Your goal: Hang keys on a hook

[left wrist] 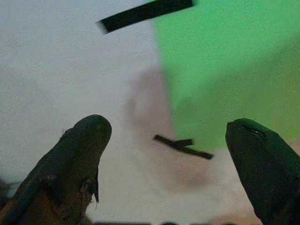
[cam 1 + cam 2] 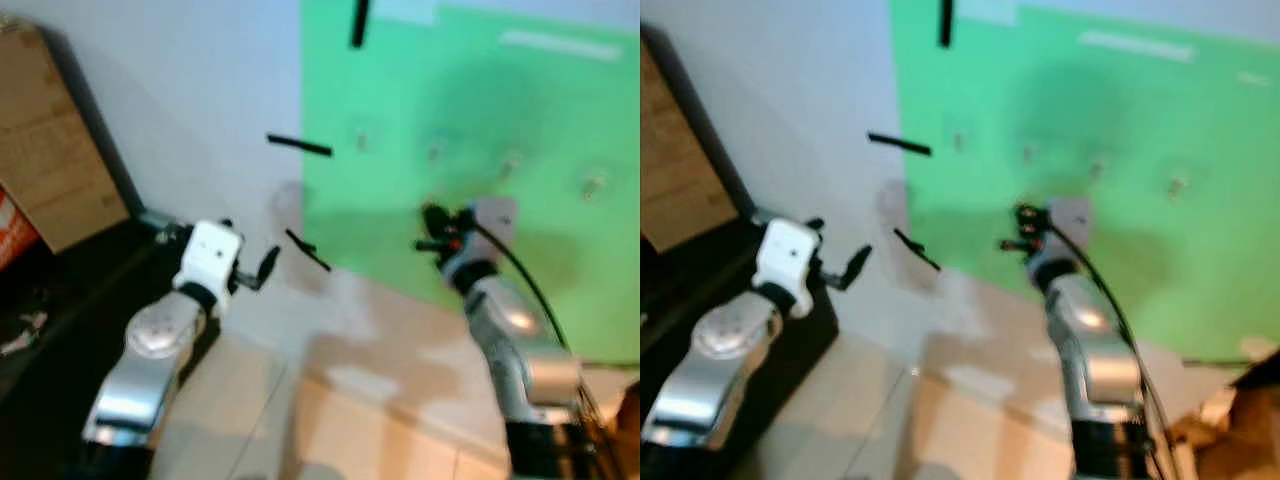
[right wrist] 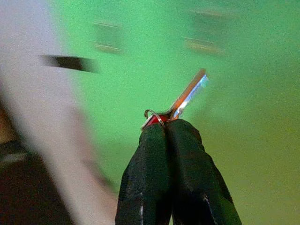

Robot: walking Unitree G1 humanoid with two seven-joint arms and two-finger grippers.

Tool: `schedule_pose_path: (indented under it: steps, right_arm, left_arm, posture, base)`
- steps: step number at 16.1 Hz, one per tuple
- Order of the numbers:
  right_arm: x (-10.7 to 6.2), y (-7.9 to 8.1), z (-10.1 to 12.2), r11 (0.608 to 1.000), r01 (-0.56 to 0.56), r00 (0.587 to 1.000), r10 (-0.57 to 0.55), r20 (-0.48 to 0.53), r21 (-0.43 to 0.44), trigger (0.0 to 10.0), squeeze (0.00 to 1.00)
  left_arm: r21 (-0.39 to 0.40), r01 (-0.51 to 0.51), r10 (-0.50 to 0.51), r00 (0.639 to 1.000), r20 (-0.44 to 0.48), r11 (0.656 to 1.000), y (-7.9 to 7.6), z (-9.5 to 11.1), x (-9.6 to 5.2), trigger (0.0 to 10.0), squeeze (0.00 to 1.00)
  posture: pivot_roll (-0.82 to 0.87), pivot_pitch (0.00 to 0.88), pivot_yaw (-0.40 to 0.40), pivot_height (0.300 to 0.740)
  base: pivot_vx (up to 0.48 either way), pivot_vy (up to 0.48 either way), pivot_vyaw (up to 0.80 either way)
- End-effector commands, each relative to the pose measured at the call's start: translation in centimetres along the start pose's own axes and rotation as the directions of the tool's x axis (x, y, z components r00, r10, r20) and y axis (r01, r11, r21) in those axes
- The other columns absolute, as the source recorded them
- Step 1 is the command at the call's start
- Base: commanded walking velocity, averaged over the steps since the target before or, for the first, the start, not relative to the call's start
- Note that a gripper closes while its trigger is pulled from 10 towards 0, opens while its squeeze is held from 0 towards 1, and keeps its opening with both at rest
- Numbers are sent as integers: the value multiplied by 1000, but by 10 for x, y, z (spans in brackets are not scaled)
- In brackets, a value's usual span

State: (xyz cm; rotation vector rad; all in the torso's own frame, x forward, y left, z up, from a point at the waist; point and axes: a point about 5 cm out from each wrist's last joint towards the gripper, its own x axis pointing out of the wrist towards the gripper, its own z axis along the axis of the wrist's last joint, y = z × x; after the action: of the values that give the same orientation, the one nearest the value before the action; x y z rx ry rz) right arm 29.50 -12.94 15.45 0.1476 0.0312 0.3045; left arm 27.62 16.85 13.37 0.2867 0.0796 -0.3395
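Note:
My right gripper (image 3: 165,125) is shut on a key (image 3: 188,95) with a small ring and a red part at its base; the blade sticks out past the fingertips. In the left eye view this gripper (image 2: 432,228) is raised in front of a green panel (image 2: 480,100) on the wall. Several small pale hooks (image 2: 511,163) sit in a blurred row on the panel, above and to the right of the gripper. My left gripper (image 1: 171,154) is open and holds nothing, facing the white wall; it is lower left in the left eye view (image 2: 268,264).
Black tape strips (image 2: 298,146) mark the white wall (image 2: 200,90) beside the panel. A cardboard box (image 2: 50,150) leans at the far left over a dark surface (image 2: 60,300). Pale floor tiles (image 2: 360,400) lie below.

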Motion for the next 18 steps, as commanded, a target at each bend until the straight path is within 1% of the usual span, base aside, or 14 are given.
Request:
schedule_pose_path:
  steps: [1, 2, 3, 7, 8, 9, 10, 12, 16, 18]
  right_arm:
    - [1, 12, 12, 995, -101, 993, 100, 55, 4, 10000, 0]
    - [1, 18, 16, 988, -151, 986, 150, 69, 7, 10000, 0]
    - [2, 21, 19, 985, -172, 982, 171, 79, 10, 10000, 0]
    - [4, 27, 24, 982, -188, 978, 186, 94, 12, 10000, 0]
    - [5, 27, 23, 984, -178, 980, 177, 89, 9, 10000, 0]
    - [5, 25, 21, 989, -146, 986, 144, 82, 11, 10000, 0]
    - [5, 24, 20, 993, -119, 990, 117, 84, 23, 10000, 0]
    - [4, 25, 18, 994, -100, 992, 96, 84, 35, 10000, 0]
    - [4, 28, 16, 993, -111, 991, 108, 78, 35, 10000, 0]
    - [3, 28, 16, 993, -109, 991, 106, 77, 36, 10000, 0]
  left_arm:
    - [2, -2, 2, 1000, 2, 1000, 1, 1, -1, 10000, 0]
    - [1, -2, 2, 1000, 4, 1000, 1, 2, -1, 10000, 0]
    - [1, 4, -4, 1000, 8, 1000, 0, 2, -2, 10000, 0]
    - [7, 16, -16, 1000, 16, 1000, 1, 4, -4, 10000, 0]
    - [8, 18, -18, 1000, 17, 1000, 1, 5, -4, 10000, 0]
    - [9, 21, -21, 1000, 19, 1000, 1, 5, -4, 10000, 0]
    - [10, 25, -25, 1000, 20, 1000, 1, 5, -4, 10000, 0]
    - [15, 32, -33, 999, 20, 999, 1, 6, -4, 10000, 0]
    - [30, 52, -53, 998, 20, 998, 0, 8, -3, 10000, 0]
    - [31, 90, -91, 996, 27, 995, -4, 10, -3, 10000, 0]
  posture:
    - [1, 0, -2, 740]
    - [4, 0, -6, 740]
    - [5, 0, -7, 740]
    - [5, 0, -8, 740]
    - [5, 0, -8, 740]
    - [5, 0, -7, 740]
    - [4, 0, -4, 740]
    - [2, 0, 3, 740]
    - [-2, 0, 12, 740]
    - [-3, 0, 12, 740]
  base:
    - [240, 0, 0]
    - [251, 0, 0]
    - [244, 0, 0]
    - [256, 0, 0]
    - [285, 0, 0]
    - [300, 0, 0]
    - [311, 0, 800]
    - [323, 0, 800]
    - [309, 0, 0]
    - [0, 0, 0]
